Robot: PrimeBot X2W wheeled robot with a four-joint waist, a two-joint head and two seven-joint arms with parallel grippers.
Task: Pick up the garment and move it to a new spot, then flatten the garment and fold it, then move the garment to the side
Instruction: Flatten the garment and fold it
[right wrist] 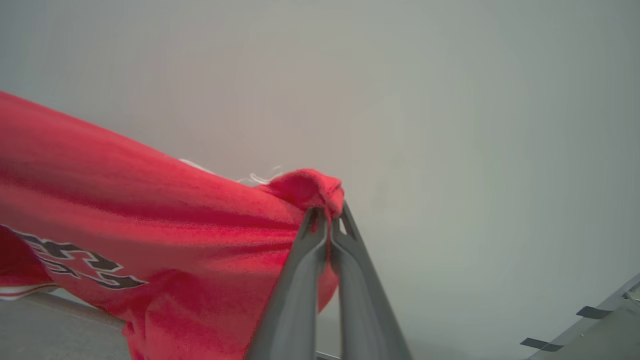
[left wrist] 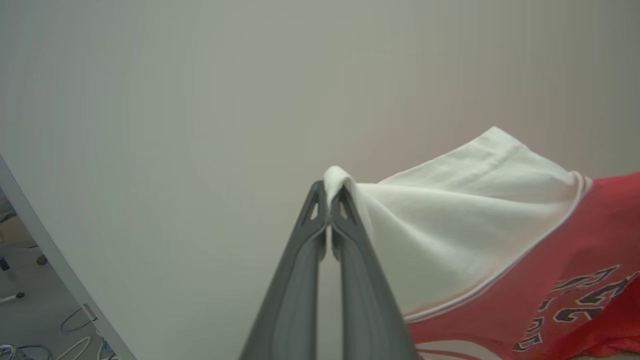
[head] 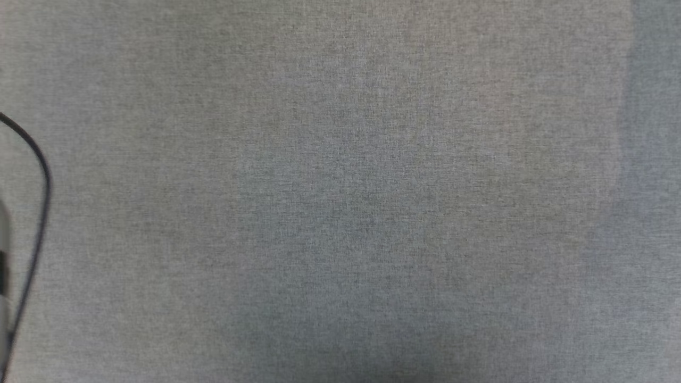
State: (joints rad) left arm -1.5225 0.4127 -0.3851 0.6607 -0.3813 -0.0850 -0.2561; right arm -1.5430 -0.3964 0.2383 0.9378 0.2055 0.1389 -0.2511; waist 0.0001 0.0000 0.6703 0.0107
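The garment (left wrist: 500,235) is a red jersey T-shirt with white sleeves and a black, white-outlined print. In the left wrist view my left gripper (left wrist: 328,192) is shut on the edge of its white sleeve, and the cloth stretches away to the right. The right wrist view has my right gripper (right wrist: 328,212) shut on a bunched red edge of the garment (right wrist: 150,220), which spreads out to the left and hangs below the fingers. The shirt is lifted between the two grippers.
A grey fabric table surface (head: 340,191) spans the head view, with a black cable (head: 37,213) looping at its left edge. A pale wall lies behind the shirt. Floor cables (left wrist: 75,330) lie at the lower left of the left wrist view.
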